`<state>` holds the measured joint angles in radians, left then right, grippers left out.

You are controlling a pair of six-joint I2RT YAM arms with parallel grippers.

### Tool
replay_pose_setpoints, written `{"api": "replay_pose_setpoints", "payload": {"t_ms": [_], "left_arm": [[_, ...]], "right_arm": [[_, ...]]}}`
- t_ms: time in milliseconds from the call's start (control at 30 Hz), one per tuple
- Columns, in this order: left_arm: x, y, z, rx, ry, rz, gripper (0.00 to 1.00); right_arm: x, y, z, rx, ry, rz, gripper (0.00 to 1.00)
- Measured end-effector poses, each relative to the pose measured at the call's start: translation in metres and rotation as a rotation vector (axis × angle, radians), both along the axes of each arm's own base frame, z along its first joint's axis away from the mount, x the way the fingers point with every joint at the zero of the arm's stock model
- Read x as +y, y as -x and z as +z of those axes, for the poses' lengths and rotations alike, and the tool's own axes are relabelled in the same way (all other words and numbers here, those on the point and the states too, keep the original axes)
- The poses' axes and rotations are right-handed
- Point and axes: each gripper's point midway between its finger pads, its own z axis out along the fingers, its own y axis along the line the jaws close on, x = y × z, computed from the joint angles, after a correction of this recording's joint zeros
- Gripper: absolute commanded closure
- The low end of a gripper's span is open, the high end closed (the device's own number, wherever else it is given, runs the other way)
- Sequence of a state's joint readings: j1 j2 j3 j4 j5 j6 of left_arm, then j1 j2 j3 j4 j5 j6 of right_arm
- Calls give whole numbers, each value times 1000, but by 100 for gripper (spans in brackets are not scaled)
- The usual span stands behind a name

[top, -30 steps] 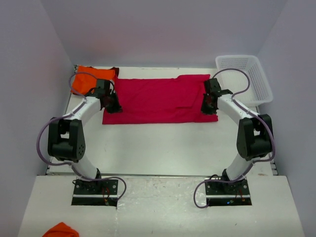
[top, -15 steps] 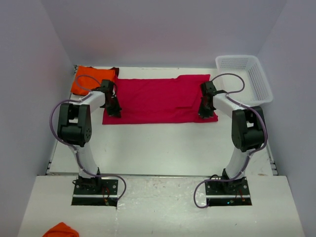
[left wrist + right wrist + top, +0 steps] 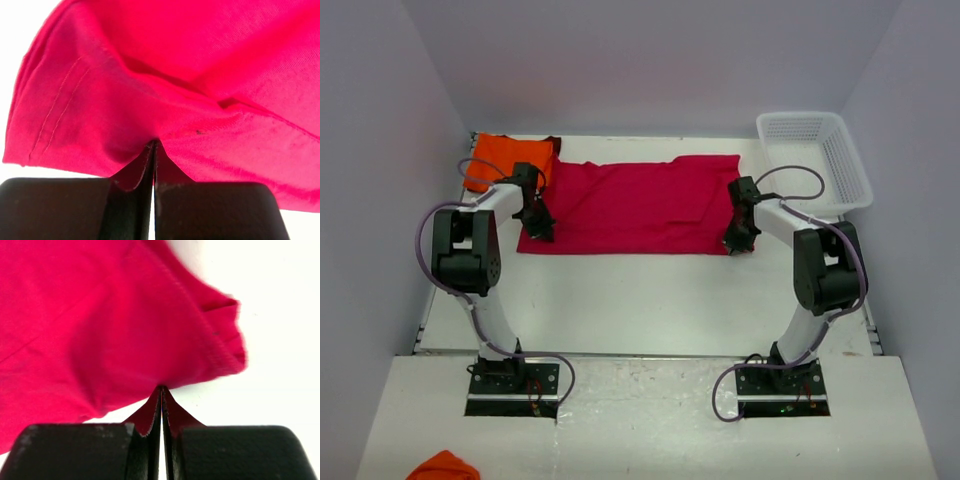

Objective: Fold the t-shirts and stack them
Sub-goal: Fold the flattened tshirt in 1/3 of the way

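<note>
Crimson t-shirt leftward, in both claws

Left white-and-black jointed arm rises from its base, black elbow block held high, forearm reaching forward and angled down. Left black two-finger gripper points downward, fingers pressed flat together on a fold of the crimson-pink cloth t-shirt. Right white-and-black jointed arm mirrors the pose. Right black two-finger gripper likewise pinches the shirt's edge, jaws fully closed.
</note>
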<state>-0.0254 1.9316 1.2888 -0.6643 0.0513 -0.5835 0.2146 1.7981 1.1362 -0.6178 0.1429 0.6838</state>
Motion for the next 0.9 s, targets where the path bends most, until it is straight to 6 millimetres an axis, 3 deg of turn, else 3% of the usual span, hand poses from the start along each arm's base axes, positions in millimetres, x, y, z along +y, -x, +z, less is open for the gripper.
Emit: {"api": "replay_pose_setpoints", "payload": {"t_ms": [333, 533, 633, 733, 833, 900], "left_arm": [[42, 41, -1, 82, -130, 106, 100], [53, 71, 0, 102, -188, 121, 100], [54, 81, 1, 117, -196, 120, 100], [55, 82, 3, 118, -203, 121, 100], [56, 82, 6, 114, -207, 123, 100], [56, 80, 11, 94, -205, 119, 100]], "right_arm": [[2, 33, 7, -19, 40, -40, 100], [56, 63, 60, -194, 8, 177, 100], [60, 54, 84, -279, -18, 205, 100], [64, 29, 92, -287, 0, 221, 100], [77, -6, 80, -270, 22, 257, 100], [85, -17, 65, -245, 28, 287, 100]]}}
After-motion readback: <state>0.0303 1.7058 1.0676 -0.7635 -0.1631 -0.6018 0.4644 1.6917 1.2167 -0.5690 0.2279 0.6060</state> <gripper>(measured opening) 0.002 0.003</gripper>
